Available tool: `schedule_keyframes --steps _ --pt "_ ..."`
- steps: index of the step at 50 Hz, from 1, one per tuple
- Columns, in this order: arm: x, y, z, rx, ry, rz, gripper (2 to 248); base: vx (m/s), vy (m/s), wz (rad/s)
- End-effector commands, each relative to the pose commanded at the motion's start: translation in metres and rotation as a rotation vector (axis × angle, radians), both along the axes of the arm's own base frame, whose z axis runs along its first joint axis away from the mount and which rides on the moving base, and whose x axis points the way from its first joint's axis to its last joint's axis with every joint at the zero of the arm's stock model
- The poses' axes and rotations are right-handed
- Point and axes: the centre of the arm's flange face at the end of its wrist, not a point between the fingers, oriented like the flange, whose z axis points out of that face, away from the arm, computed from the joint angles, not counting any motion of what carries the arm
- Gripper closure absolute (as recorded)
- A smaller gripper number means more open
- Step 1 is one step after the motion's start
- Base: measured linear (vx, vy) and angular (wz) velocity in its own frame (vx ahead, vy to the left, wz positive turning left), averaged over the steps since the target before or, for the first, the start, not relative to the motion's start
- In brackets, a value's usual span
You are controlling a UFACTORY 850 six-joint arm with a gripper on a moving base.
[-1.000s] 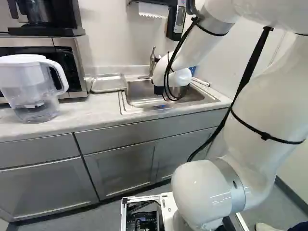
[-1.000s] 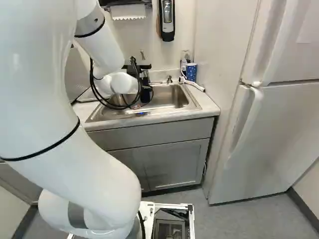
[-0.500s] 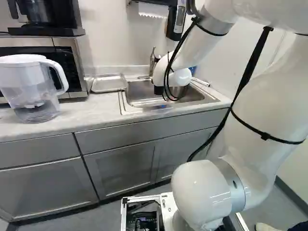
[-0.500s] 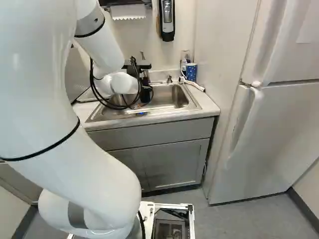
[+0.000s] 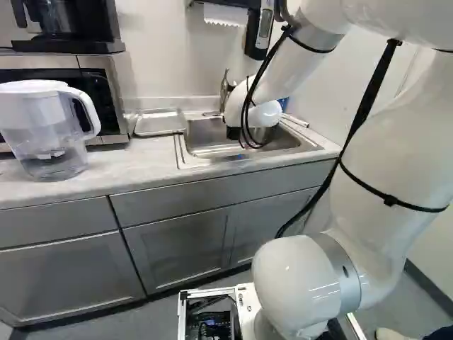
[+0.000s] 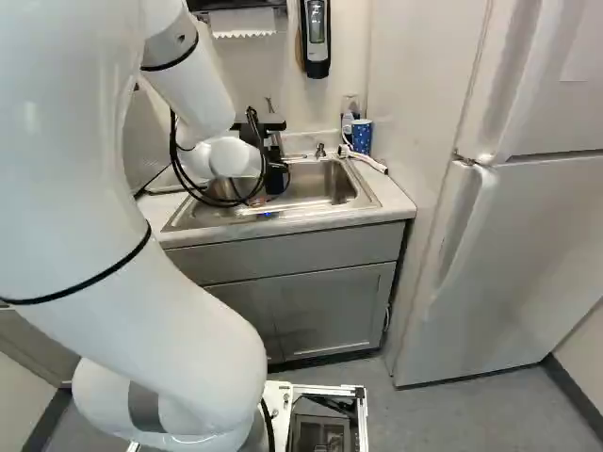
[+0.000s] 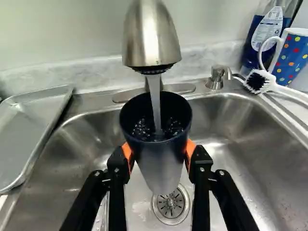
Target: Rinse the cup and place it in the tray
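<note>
Pitcher (image 5: 49,138) sits near the counter's (image 5: 106,173) front edge. Tray (image 5: 160,123) is toward the back edge, just beside the sink (image 5: 205,139). Tool (image 6: 274,179) is over the sink, clamped on the cup (image 7: 161,166); faucet (image 7: 151,38) runs water into it. Brush (image 7: 260,82), dotted mug (image 7: 291,57): back right corner.

I record the cup (image 7: 159,166) as dark navy at rim and interior, fading to silvery grey toward its base. The pads (image 7: 191,147) are orange, the fingers (image 7: 117,168) black. I find the tray (image 7: 29,134) and the sink (image 7: 245,149) plain silver-grey. The mug (image 7: 291,57) is blue with multicoloured dots, its handle white. I note a pale worktop (image 5: 141,166) with grey marbling, grey cabinets (image 5: 177,248) and a white refrigerator (image 6: 528,254).
</note>
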Motion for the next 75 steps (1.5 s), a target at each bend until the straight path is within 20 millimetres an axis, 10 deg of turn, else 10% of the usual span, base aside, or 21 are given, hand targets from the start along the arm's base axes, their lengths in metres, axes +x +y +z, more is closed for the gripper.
schedule_keyframes --steps 75 --pt "0.0 0.0013 0.0 0.0 0.0 0.003 126 0.0 0.0 0.0"
